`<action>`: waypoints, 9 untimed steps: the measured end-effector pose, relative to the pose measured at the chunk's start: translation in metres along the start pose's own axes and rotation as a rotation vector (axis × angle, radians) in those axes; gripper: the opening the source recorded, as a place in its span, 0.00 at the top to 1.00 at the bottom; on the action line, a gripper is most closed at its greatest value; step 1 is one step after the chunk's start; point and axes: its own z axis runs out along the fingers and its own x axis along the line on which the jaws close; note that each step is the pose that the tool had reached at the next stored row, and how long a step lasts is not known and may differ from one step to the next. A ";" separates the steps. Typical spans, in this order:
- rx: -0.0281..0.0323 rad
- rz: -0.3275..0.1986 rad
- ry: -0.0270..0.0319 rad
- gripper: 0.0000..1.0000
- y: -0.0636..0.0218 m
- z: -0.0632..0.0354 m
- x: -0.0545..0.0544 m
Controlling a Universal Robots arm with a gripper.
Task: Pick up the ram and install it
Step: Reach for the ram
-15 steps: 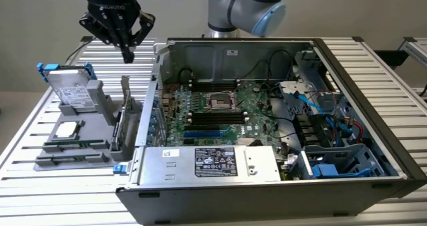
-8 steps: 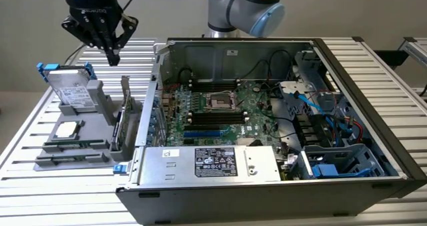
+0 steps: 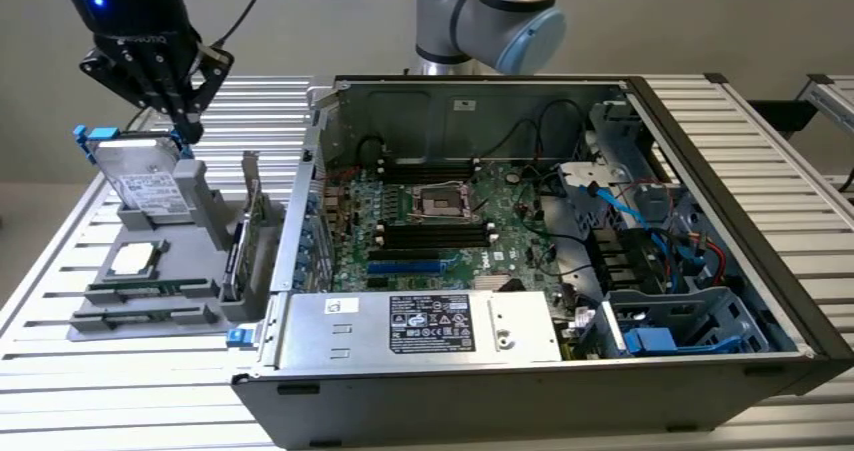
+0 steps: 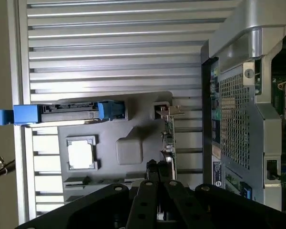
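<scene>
Counter [image 3: 80, 391], slatted: an open computer case [image 3: 747, 366] is laid on its side, so the motherboard memory slots [image 3: 434, 237] face upward.

Grey fixture tray [image 3: 200, 271], beside the case: the ram [image 3: 150, 290] is seated in a groove at the near end, presumably to be steadied for grasping. The processor [image 3: 134, 259] and hard drive [image 3: 144, 176] are ranged beyond.

Claw [image 3: 187, 121], above the hard drive: it is closed, nothing is held, and it is well apart from the ram.

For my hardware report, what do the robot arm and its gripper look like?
The arm is silver-grey with light blue joint caps. The gripper is black, with linked bars, a small blue light, pale lettering and a black cable.
</scene>
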 end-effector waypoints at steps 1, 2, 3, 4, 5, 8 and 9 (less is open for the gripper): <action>0.0000 0.000 0.0000 0.90 -0.0007 0.0015 0.005; 0.0001 0.000 0.0001 0.90 -0.0015 0.0030 0.009; 0.0001 0.000 0.0001 0.90 -0.0023 0.0044 0.014; 0.0001 0.000 0.0001 0.90 -0.0033 0.0057 0.018; 0.0000 0.000 0.0000 0.90 -0.0045 0.0068 0.022; 0.0000 0.000 0.0000 0.90 -0.0110 0.0090 0.029; -0.0001 0.000 0.0000 0.90 -0.0138 0.0095 0.030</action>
